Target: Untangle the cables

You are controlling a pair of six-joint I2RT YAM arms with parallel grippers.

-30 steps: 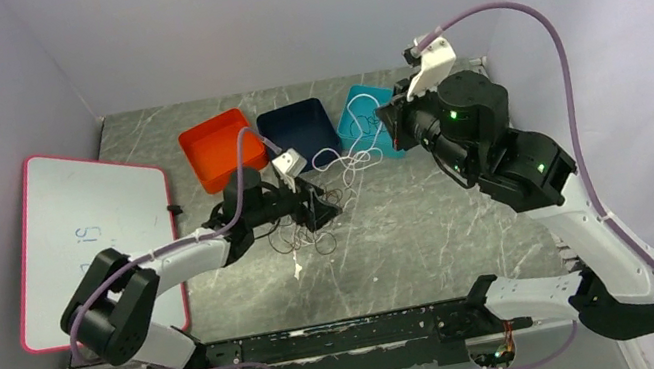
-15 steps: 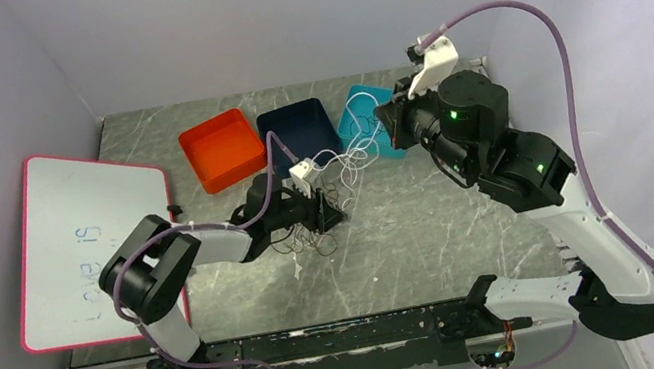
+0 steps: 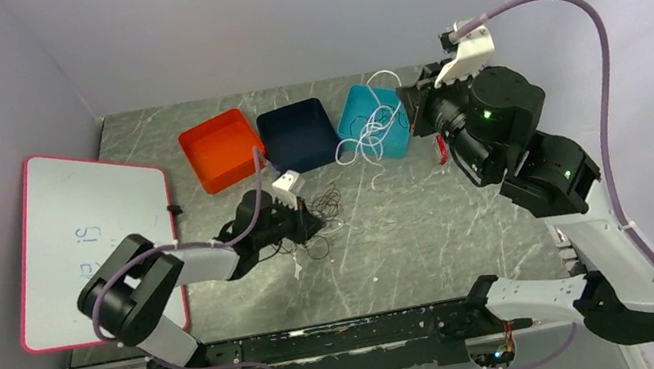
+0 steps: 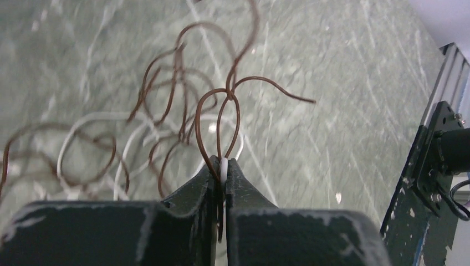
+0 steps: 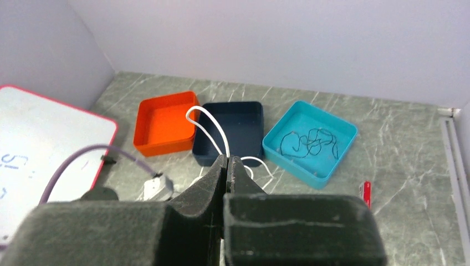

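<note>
The table (image 3: 432, 227) holds a whiteboard (image 3: 89, 237) far left of the dark blue tray (image 3: 297, 135). An orange tray (image 3: 220, 149) sits against that tray's left side and a teal tray (image 5: 308, 119) just to its right.

The right gripper (image 5: 226, 160) hangs right of the dark blue tray, above the teal one, its jaws pressed together on the white cable (image 3: 372, 126). That cable's loops dangle over the teal tray, where a black cable (image 5: 308, 143) lies.

The left gripper (image 4: 223, 163) is low on the table, just in front of the dark blue tray. Its jaws are clamped on the brown cable (image 4: 183, 83), with a bit of white strand apparently pinched in too.

If that white strand belongs to the lifted cable, pulling the arms apart would likely tighten the snarl rather than free it. The thin wire could also slip out of either grip, or the white loops could settle onto the black cable and tangle with it.
</note>
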